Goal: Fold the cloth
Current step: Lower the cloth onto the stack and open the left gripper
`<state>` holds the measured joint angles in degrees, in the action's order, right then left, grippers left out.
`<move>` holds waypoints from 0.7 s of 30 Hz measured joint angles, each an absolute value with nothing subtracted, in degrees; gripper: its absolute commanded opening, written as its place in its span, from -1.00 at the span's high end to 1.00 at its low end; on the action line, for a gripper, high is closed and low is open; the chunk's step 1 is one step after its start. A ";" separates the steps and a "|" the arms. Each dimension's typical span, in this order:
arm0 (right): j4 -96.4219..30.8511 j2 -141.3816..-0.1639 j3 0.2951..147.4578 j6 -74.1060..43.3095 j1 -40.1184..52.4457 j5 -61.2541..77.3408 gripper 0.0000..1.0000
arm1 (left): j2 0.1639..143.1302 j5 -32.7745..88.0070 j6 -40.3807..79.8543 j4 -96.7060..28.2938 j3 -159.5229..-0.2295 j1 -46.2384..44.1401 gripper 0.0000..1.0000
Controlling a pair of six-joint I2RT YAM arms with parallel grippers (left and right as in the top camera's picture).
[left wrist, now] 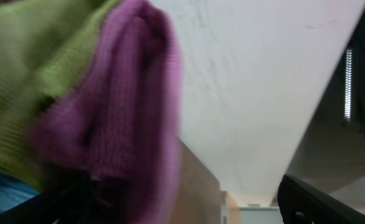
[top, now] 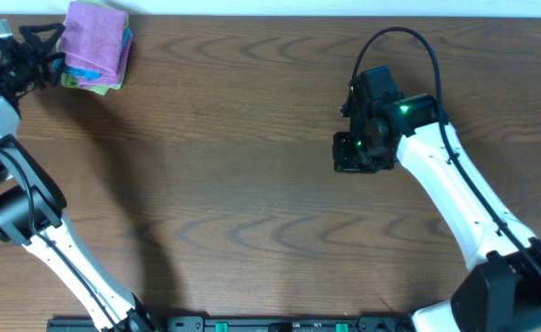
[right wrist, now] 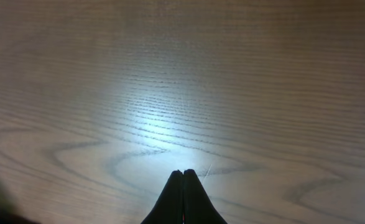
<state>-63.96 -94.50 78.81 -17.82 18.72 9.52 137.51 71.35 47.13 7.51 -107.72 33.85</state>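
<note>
Folded lilac cloth (top: 97, 32), far left.

The purple cloth (top: 97, 37) is lying folded on top of a small pile at the far left corner of the wooden bench (top: 233, 194), covering a blue cloth (top: 86, 70) and a green cloth (top: 70, 80) whose edges are peeking out below. The left pincer (top: 49, 44) is sitting just beside the pile's left edge. The right pincer (top: 352, 154) is hanging over bare wood, well apart from the pile, a green light glowing on its wrist.
</note>
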 measured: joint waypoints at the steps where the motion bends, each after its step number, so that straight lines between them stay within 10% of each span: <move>1: -64.03 -94.50 78.81 -17.82 18.72 9.74 0.98 | 136.25 71.70 47.09 5.69 -107.72 34.06 -0.91; 18: -65.41 -91.61 78.81 -16.23 18.63 12.93 0.97 | 116.95 63.13 17.43 -45.28 -108.01 42.35 -0.91; 21: -66.54 -85.21 79.20 -14.85 17.93 11.53 0.26 | 109.62 59.42 9.28 -54.00 -107.98 41.52 -0.91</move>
<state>-66.54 -85.21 79.20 -14.85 17.93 11.53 109.62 59.42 9.28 -54.00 -107.98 41.52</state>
